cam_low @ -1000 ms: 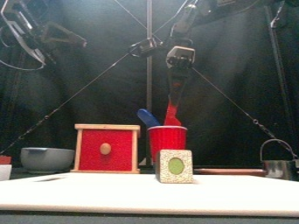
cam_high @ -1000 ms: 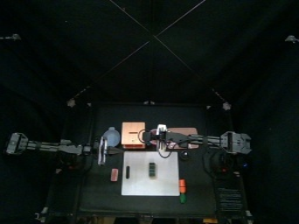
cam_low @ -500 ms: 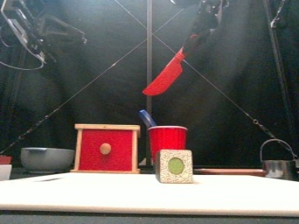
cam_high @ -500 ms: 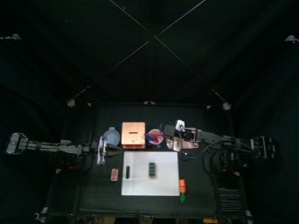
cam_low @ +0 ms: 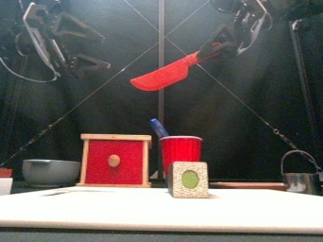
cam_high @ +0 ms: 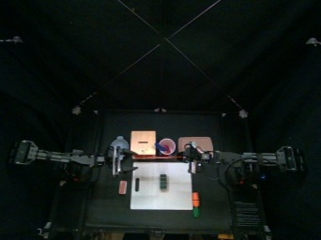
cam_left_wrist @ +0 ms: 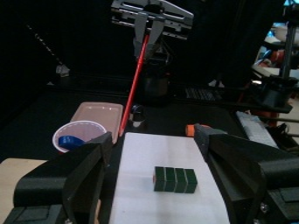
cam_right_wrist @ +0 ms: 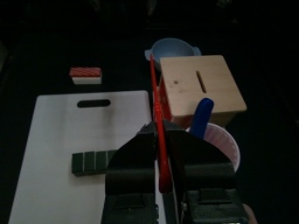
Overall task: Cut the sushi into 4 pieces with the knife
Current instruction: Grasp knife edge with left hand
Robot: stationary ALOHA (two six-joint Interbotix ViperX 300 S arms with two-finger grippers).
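Note:
The dark green sushi roll point(cam_high: 163, 178) lies whole on the white cutting board point(cam_high: 175, 192), and the front view shows it end-on as the sushi roll point(cam_low: 190, 179). High above the board my right gripper point(cam_right_wrist: 163, 140) is shut on the handle of the red knife point(cam_low: 164, 73), whose blade slants down to the left. The red cup point(cam_low: 180, 151) behind the roll still holds the blue knife point(cam_low: 157, 127). My left gripper point(cam_left_wrist: 156, 140) is open and empty, hovering at the board's left end and facing the sushi roll point(cam_left_wrist: 176, 178).
The wooden box point(cam_low: 115, 161) with its red drawer front stands left of the cup, with the blue-grey bowl point(cam_low: 51, 171) further left. A small metal pot point(cam_low: 299, 180) sits at the far right. Small toy foods lie beside the board: a red one point(cam_high: 123, 187) on its left and others point(cam_high: 197, 199) on its right.
The right gripper lifted the red knife out of the cup, carried it up and toward the right, and tilted the blade nearly level. The left gripper opened and came toward the board.

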